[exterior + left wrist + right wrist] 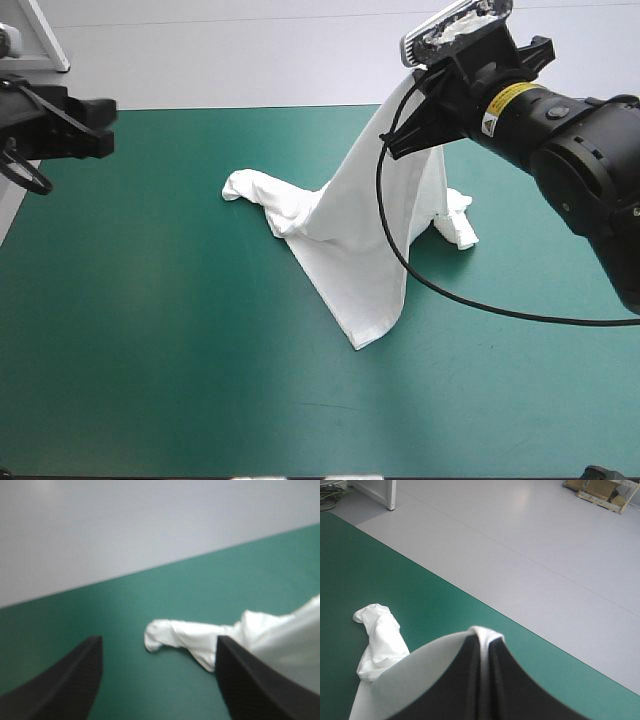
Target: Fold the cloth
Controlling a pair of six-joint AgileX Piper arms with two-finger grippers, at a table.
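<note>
I find the white short-sleeved T-shirt point(360, 240) partly raised off the teal-green table cover point(150, 350), right of the table's middle and toward the far edge. The right gripper point(484, 639), with its two broad black curved fingers, stands above the cover with the fingers pressed almost together. A thin fold of the white cloth is pinched between them and shows as a pale rim over the tips.

From that hold the garment hangs in a tent shape and widens downward. One pointed corner lies flat on the cover toward the near side. A rumpled, rolled end trails toward the left. A small bunched part rests on the cover beneath the right arm.

The left gripper point(92, 128) is at the table's left edge near the far corner. Its fingers stand wide apart with nothing between them. The garment's rolled end lies ahead of it on the cover, well apart from both fingers.
</note>
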